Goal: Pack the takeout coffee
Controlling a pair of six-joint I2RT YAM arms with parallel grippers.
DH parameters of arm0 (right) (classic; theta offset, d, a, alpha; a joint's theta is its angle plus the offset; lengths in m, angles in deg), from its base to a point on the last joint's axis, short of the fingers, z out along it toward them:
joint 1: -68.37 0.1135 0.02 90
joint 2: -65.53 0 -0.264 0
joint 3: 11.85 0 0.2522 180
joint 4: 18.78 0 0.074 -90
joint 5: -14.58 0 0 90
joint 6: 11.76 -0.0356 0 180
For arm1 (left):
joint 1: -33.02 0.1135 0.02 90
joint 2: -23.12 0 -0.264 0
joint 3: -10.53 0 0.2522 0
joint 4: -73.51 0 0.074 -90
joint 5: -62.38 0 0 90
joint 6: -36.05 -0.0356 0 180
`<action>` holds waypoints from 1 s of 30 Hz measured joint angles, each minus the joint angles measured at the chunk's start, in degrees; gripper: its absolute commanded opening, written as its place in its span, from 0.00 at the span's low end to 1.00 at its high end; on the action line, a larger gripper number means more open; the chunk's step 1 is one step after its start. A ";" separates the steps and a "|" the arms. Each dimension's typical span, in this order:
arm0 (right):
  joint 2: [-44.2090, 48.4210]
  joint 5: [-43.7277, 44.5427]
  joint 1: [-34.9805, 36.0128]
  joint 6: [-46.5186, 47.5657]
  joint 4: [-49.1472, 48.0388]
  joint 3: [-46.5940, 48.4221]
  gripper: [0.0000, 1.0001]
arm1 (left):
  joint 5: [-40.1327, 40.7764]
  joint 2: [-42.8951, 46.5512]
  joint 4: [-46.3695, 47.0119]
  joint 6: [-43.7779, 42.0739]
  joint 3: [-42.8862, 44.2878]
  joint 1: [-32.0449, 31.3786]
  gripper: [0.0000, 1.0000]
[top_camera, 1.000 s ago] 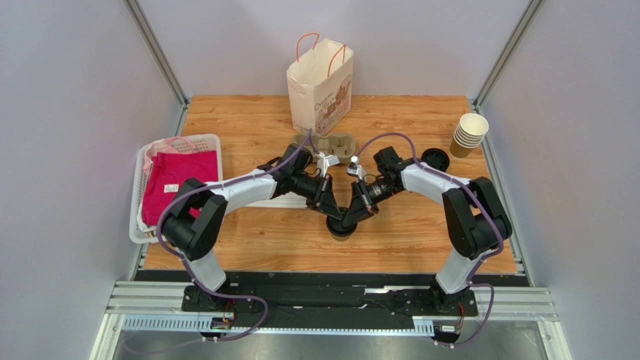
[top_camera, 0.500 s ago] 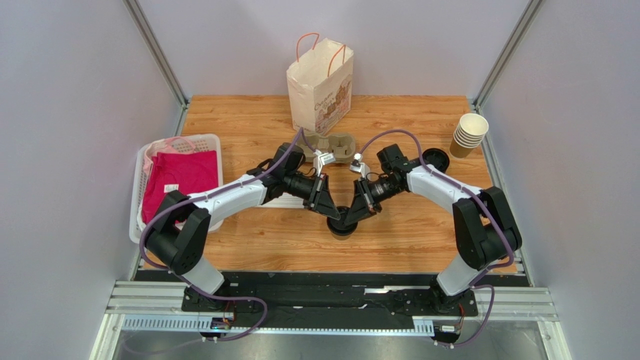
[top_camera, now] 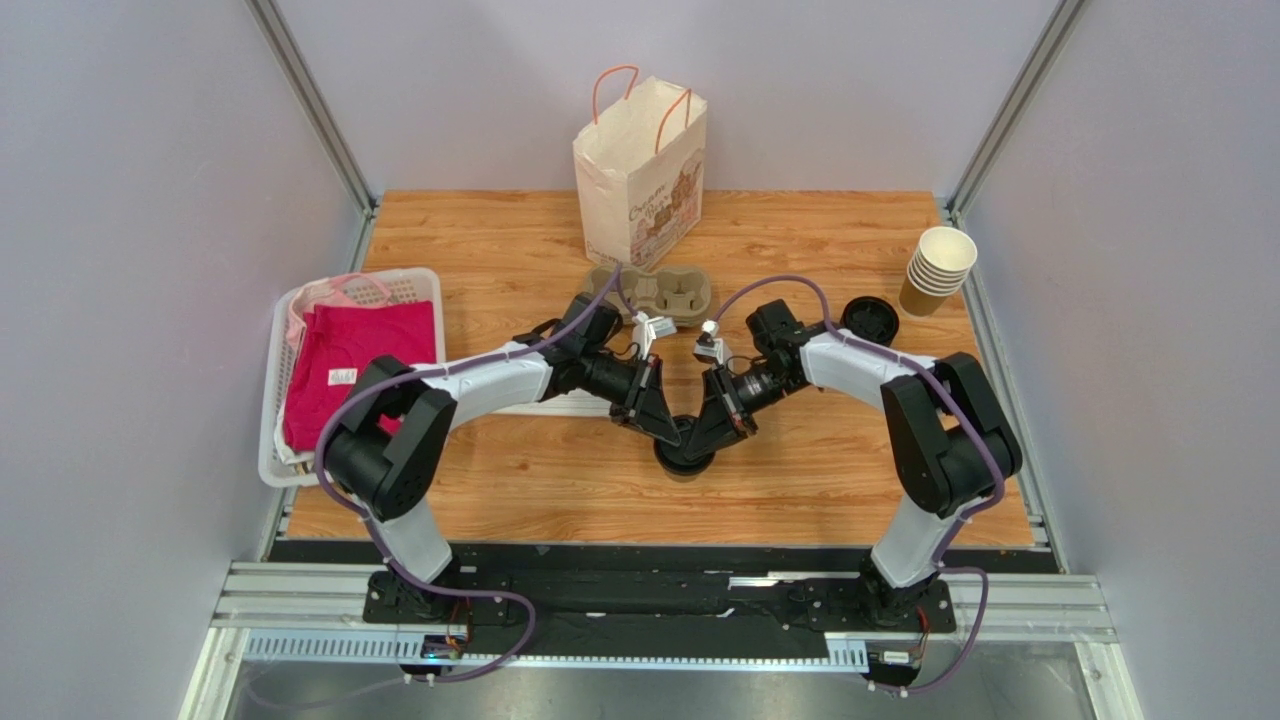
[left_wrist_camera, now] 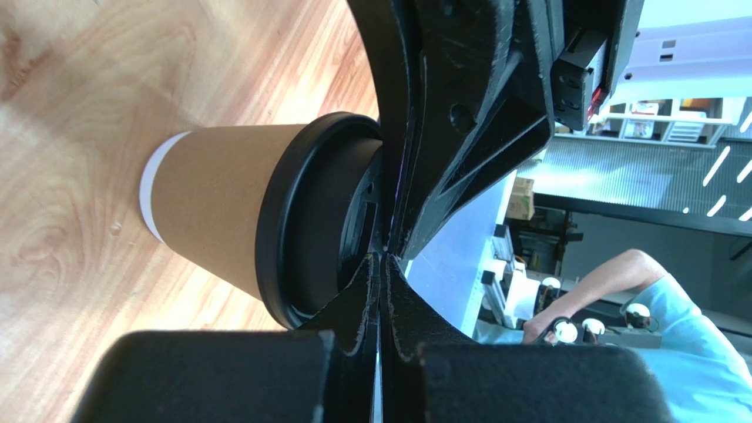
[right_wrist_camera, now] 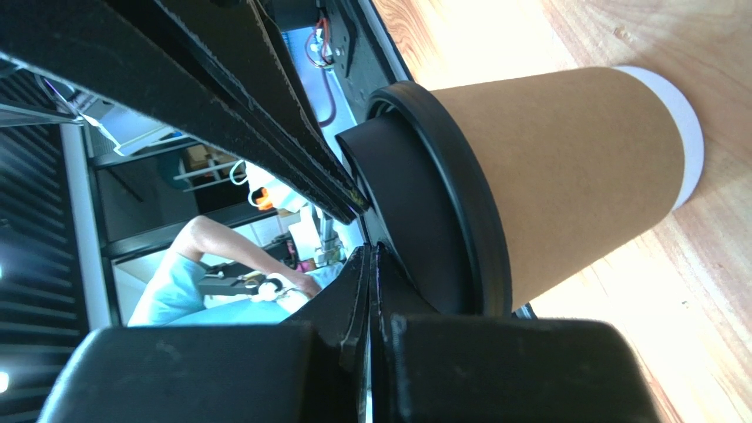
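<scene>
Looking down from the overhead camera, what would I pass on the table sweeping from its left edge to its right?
White basket holding pink cloth → paper bag → loose black lid → stack of cream paper cups.

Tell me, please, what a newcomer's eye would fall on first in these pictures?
Both arms meet in a V over the takeout coffee at the near middle of the table, the left gripper and right gripper shut, tips at its black lid. A white paper bag stands at the far edge, and a pink cloth lies in the white basket on the left.
</scene>
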 measured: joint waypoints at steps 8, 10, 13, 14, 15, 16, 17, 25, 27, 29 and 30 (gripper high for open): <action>-2.75 -2.71 -0.90 1.38 0.11 1.01 0.00 | -0.55 -2.97 -3.52 -1.73 3.56 0.28 0.00; -3.02 -3.06 -1.33 1.97 0.31 1.27 0.00 | -0.66 -3.43 -4.35 -1.95 4.28 0.28 0.00; -3.04 -3.02 -1.62 2.78 1.27 1.64 0.00 | -0.55 -3.56 -4.81 -2.12 4.72 0.28 0.00; -3.02 -3.04 -1.64 2.97 1.62 1.70 0.00 | -0.55 -3.56 -4.81 -2.10 4.72 0.28 0.00; -2.95 -3.02 -1.66 3.02 1.97 1.77 0.00 | -0.55 -3.56 -4.79 -2.10 4.72 0.28 0.00; -2.73 -3.02 -1.64 3.06 2.16 1.79 0.00 | -0.55 -3.56 -4.76 -2.08 4.72 0.28 0.00; -2.40 -2.78 -1.64 3.15 2.34 1.79 0.00 | -0.52 -3.56 -4.72 -2.08 4.72 0.28 0.00; 5.29 -0.79 0.24 1.57 2.36 1.77 0.00 | -0.48 -3.56 -4.70 -2.08 4.72 0.28 0.00; 5.60 -0.96 0.66 0.55 1.81 1.75 0.00 | -0.48 -3.56 -4.70 -2.08 4.72 0.28 0.00; 5.31 -0.96 0.92 -0.50 0.96 1.18 0.00 | -0.46 -3.56 -4.70 -2.08 4.72 0.26 0.00; 5.11 -1.03 0.94 -0.74 0.57 0.72 0.00 | -0.48 -3.56 -4.70 -2.10 4.72 0.26 0.00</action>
